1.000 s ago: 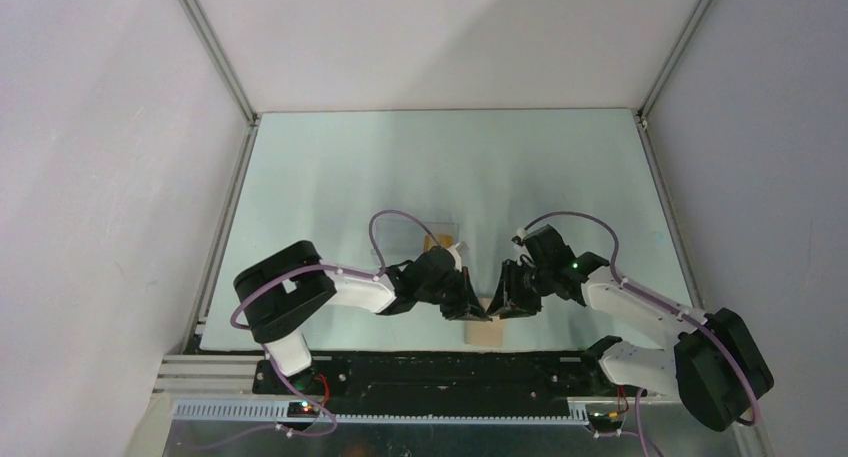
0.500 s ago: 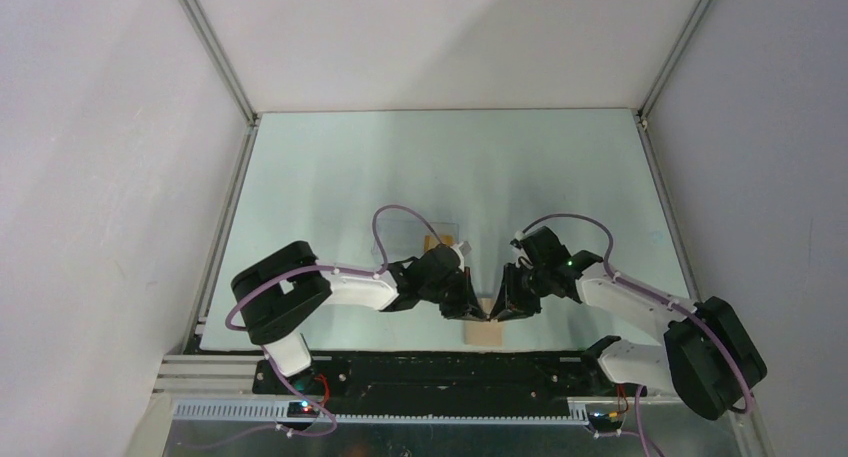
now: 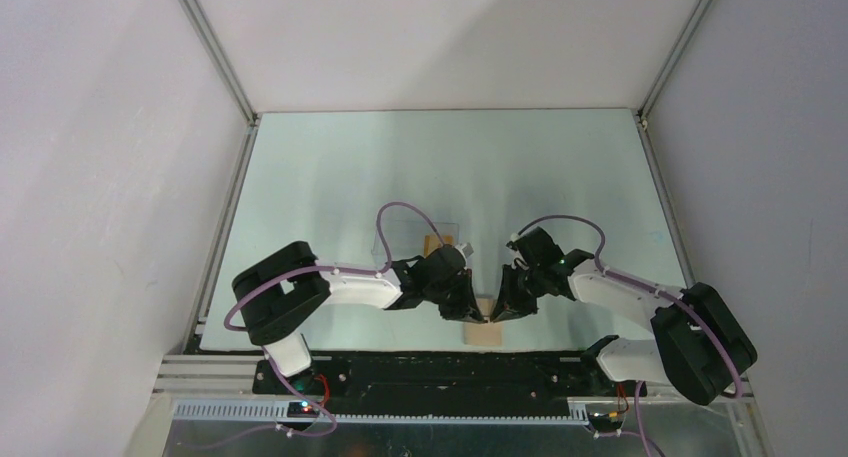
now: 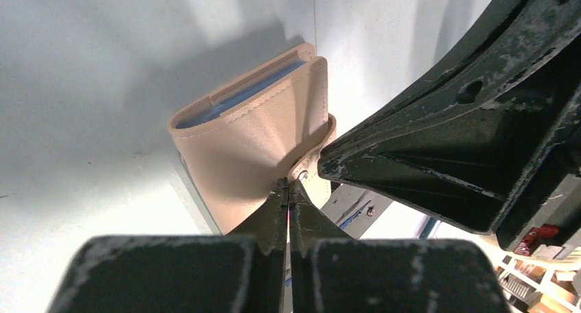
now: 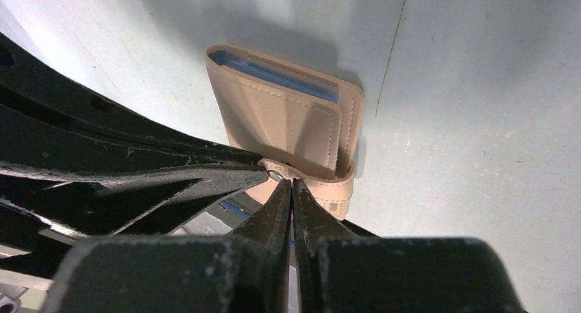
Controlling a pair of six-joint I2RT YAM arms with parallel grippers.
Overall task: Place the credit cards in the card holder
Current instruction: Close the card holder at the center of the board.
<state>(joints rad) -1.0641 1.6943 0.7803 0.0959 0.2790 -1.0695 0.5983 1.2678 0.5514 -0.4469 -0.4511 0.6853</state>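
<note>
**Left hand (image 4: 288,188) and right hand (image 5: 293,185) closed at the tan bifold card holder (image 4: 253,138)**

Left hand: in its own wrist view the two dark fingers are pressed together with only a hairline between them. Their tips touch the lower edge of the card holder's tan front leaf at the centre of the frame. Whether any leather is caught between them cannot be told.

Right hand: in its wrist view the fingers are likewise drawn together, leaving a thin slit. Their tips sit on the stitched tan snap tab (image 5: 329,186), just right of its small metal snap ring. Whether the tab is pinched cannot be told. The two hands meet tip to tip here, each filling one side of the other's wrist view.

Just beyond the fingertips, the card holder is folded. A strip of blue lining shows between its two tan leaves at the end farthest from the hands. From above it lies on the pale green table (image 3: 350,177) at lower centre, by the table's near edge, partly under both hands.

Farther up and to the left in that view sits a clear plastic rectangular box (image 3: 408,239). Small orange-yellow cards (image 3: 436,243) are at its right end, well apart from the card holder and too small to count.
</note>
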